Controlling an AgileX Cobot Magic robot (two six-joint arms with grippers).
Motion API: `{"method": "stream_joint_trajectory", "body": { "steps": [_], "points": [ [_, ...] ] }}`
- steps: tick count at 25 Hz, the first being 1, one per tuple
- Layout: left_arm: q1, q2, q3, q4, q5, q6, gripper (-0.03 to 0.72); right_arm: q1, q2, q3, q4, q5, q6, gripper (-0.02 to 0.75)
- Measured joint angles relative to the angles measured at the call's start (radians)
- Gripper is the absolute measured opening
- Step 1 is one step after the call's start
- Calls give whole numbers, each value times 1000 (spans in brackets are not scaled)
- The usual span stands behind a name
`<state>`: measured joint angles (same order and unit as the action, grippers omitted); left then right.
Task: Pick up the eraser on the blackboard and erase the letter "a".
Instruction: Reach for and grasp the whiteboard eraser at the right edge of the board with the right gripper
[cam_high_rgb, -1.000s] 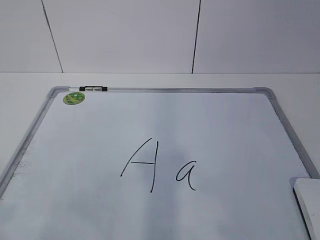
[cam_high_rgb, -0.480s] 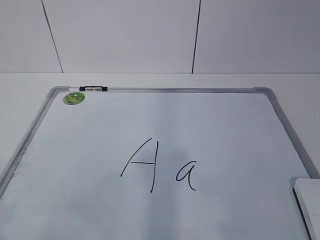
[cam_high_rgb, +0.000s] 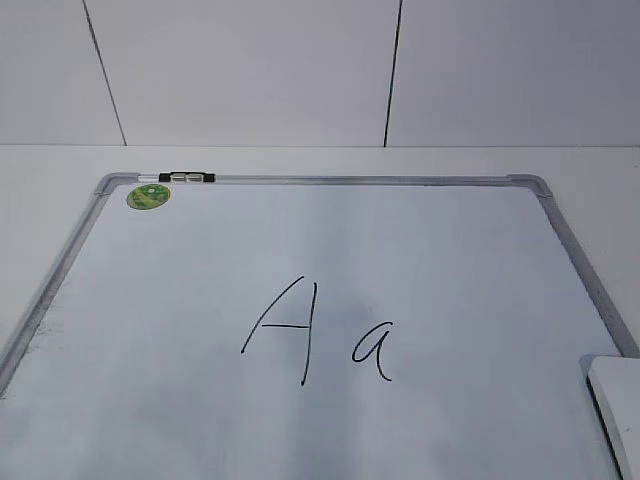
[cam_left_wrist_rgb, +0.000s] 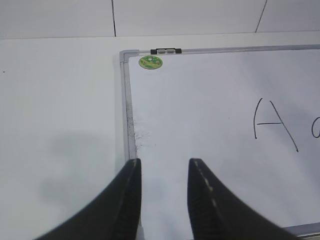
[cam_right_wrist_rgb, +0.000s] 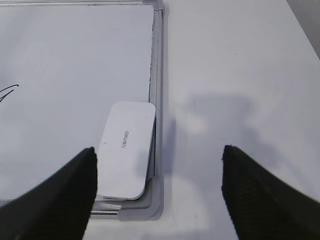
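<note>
White, smooth rounded eraser (cam_right_wrist_rgb: 126, 150) lies by the blackboard (cam_high_rgb: 320, 250) frame at four o'clock; right hand (cam_right_wrist_rgb: 159, 195) spread wide, left hand (cam_left_wrist_rgb: 165, 200) slightly parted, both empty.

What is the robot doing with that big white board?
Nothing is held yet. The right gripper hangs wide open above the eraser, which lies at the blackboard's edge. The letter "a" is unwiped, beside a capital "A". The left gripper hovers open over the opposite edge.
</note>
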<state>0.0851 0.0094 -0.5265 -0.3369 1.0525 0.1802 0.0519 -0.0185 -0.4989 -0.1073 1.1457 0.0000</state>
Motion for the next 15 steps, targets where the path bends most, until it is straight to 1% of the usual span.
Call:
{"method": "stream_joint_trajectory", "body": {
  "steps": [11,15],
  "points": [
    [0,0,0,0,0,0,236,0,5,0,2,0,0,594],
    [0,0,0,0,0,0,236,0,92,-8,2,4,0,613]
  ]
}}
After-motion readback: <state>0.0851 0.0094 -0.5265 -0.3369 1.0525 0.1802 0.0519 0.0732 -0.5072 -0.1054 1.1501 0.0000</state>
